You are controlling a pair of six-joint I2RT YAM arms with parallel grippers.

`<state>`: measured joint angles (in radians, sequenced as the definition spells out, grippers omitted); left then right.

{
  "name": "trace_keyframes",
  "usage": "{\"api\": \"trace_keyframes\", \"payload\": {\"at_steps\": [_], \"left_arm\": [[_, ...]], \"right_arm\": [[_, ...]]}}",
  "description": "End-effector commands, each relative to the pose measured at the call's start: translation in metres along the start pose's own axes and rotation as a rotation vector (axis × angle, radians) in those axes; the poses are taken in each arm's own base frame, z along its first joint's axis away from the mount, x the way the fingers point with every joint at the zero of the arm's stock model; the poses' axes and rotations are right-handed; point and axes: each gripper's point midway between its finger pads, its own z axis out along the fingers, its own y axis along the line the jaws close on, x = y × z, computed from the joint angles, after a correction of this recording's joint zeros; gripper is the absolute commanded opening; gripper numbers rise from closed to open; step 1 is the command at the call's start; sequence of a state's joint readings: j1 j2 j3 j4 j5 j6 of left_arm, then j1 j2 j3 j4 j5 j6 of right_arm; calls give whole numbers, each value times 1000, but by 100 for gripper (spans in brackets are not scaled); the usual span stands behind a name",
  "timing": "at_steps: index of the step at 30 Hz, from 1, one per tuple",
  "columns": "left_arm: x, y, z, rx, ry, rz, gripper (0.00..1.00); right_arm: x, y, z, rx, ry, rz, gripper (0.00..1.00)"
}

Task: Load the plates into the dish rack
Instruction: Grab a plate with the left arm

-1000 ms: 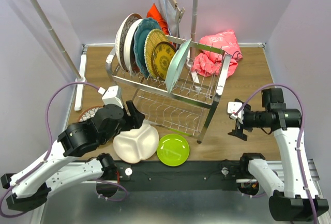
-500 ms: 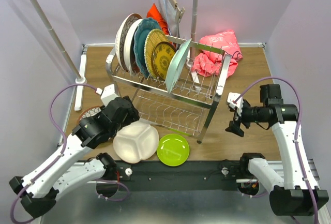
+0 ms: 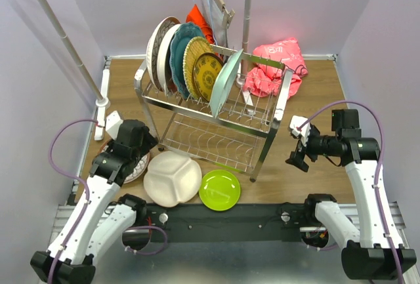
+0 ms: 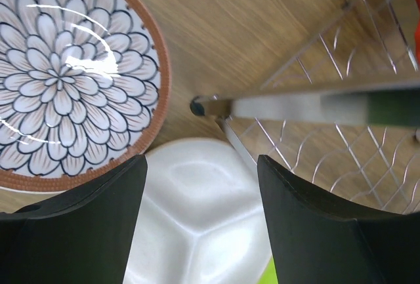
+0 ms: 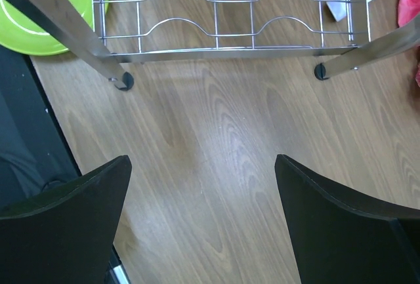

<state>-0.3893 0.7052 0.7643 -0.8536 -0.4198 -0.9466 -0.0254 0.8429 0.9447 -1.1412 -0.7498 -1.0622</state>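
Okay, left gripper [image 4: 200,162]: jaws were spread wide, nothing was held between them.
white divided plate [image 4: 197,212]: was seen flat on the table [image 4: 216,28], in the gap between the left fingers and below them; contact could not be told.
floral plate [image 4: 65,81]: was seen flat, ahead of the finger on the wrist view's left, its rim just beside the white divided plate.
dish rack [image 3: 216,110]: one foot was seen just ahead of the left finger gap, with the lower-tier wires ahead of the other finger.
right gripper [image 5: 201,161]: jaws were spread fully, nothing was held; only bare table was seen between the fingers.
rack feet: two were seen ahead of the right fingers, apart from them.
lime green plate [image 5: 39,15]: was seen flat, ahead of and outside one right finger, partly behind a rack leg.
racked plates [image 3: 190,61]: several were stood on edge in the upper tier, well apart from both grippers.
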Motion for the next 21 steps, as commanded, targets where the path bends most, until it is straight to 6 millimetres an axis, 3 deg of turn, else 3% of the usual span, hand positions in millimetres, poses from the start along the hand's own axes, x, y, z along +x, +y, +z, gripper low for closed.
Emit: {"api": "trace_keyframes", "payload": {"at_steps": [1, 5, 9, 19, 21], "left_arm": [[-15, 5, 0, 10, -32, -91, 78], [-5, 19, 12, -32, 0, -179, 78], [4, 21, 19, -30, 38, -287, 78], [5, 47, 38, -155, 29, -556, 76], [4, 62, 43, -209, 13, -613, 76]], "right_arm": [[0, -10, -1, 55, 7, 6, 99], [-1, -16, 1, 68, 6, 33, 99], [-2, -19, 5, 53, 3, 80, 99], [-2, -37, 17, 46, 1, 142, 99], [0, -39, 21, 34, 6, 153, 99]]}}
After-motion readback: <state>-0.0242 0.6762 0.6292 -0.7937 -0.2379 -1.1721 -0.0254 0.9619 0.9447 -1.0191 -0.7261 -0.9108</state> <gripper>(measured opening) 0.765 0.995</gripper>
